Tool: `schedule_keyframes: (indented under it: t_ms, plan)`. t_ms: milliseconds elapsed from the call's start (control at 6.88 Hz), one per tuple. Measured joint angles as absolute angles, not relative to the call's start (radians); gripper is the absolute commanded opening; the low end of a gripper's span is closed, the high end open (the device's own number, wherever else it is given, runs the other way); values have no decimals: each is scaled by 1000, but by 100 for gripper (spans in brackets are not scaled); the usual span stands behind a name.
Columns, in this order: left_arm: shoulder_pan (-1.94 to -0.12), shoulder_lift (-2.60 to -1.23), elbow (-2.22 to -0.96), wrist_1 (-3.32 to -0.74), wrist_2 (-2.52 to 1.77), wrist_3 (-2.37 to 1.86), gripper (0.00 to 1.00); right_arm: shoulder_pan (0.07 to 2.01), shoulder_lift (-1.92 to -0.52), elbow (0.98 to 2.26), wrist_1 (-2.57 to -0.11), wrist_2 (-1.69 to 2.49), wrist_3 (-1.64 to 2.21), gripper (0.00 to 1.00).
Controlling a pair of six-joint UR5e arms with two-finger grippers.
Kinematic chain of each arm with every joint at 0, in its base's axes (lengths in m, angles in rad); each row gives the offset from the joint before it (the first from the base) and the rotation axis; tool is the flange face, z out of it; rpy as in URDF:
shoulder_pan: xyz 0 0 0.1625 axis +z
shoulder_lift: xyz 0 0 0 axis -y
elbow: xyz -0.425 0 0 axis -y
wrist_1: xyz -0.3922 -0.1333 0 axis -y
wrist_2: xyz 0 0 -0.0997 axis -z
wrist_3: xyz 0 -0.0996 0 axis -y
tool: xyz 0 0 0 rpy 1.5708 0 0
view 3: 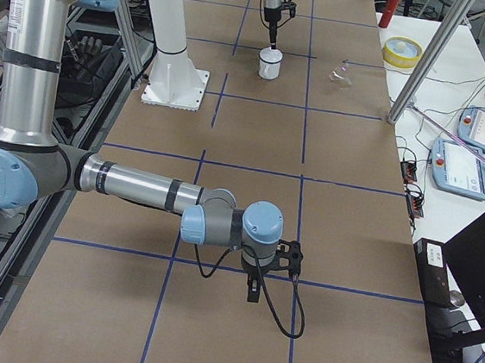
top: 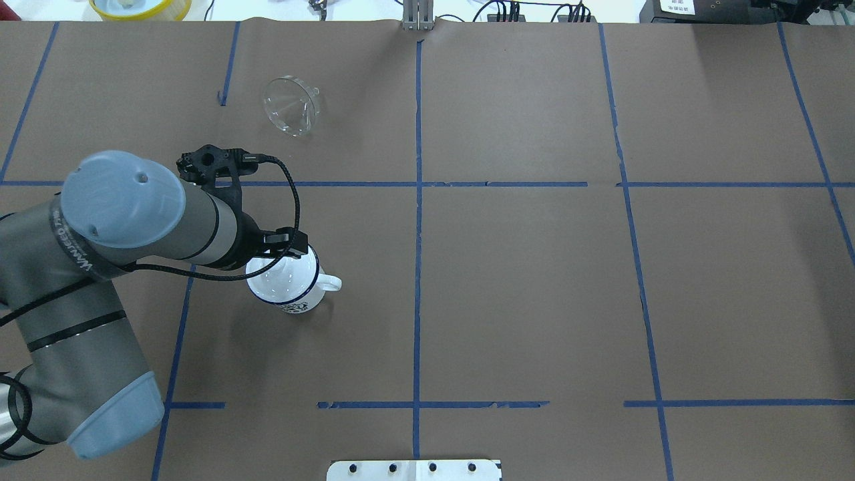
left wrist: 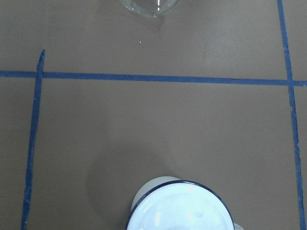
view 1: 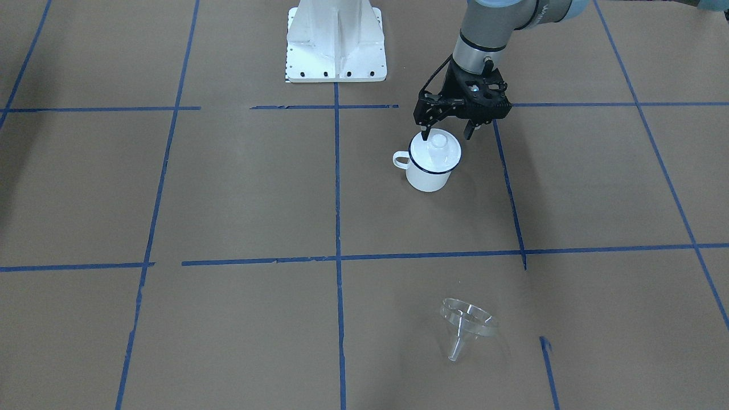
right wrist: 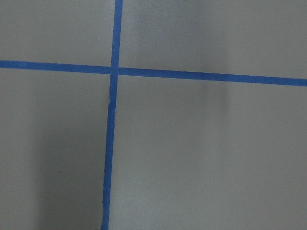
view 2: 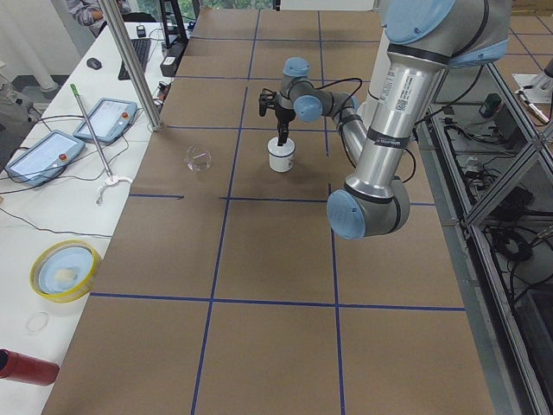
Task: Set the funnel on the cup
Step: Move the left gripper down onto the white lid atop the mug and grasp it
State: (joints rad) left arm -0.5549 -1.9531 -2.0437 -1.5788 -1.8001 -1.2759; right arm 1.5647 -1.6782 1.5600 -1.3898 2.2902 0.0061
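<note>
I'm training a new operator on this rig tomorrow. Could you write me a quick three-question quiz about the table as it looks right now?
1. True or false: the small transparent funnel already sits on the white enamel mug.
2. What covers the mug's mouth? A) a round white knobbed lid B) nothing C) a red cloth
3. Fill in: the left gripper hovers right above the mug with its jaws ____.

Key: 1 false, it lies on its side on the table, apart from the mug; 2 A; 3 open.
</note>
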Motion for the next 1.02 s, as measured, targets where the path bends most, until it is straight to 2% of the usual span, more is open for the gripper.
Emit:
schedule_keyframes:
  t_ms: [291,436,581,726,1017]
  plan:
    - [-535,-1964,-2029,-1575,-1786,-1298,75,1565,-1678,1560,-1390,2290,6,100]
    - [-533,-1964,-2027,-1574,-1785,-1299,61,1565,-1678,1560,-1390,2290,6,100]
    - [-533,-1964,-2027,-1573,-1784,-1299,33,1565,-1678,1560,-1390,2290,6,100]
    - [-532,-1964,-2028,-1573,-1784,-1299,0,1565,-1678,1560,-1390,2290,6,100]
    - [-534,-1967,-2045,-1532,-1783,-1296,0,1565,-1678,1560,-1390,2290,6,100]
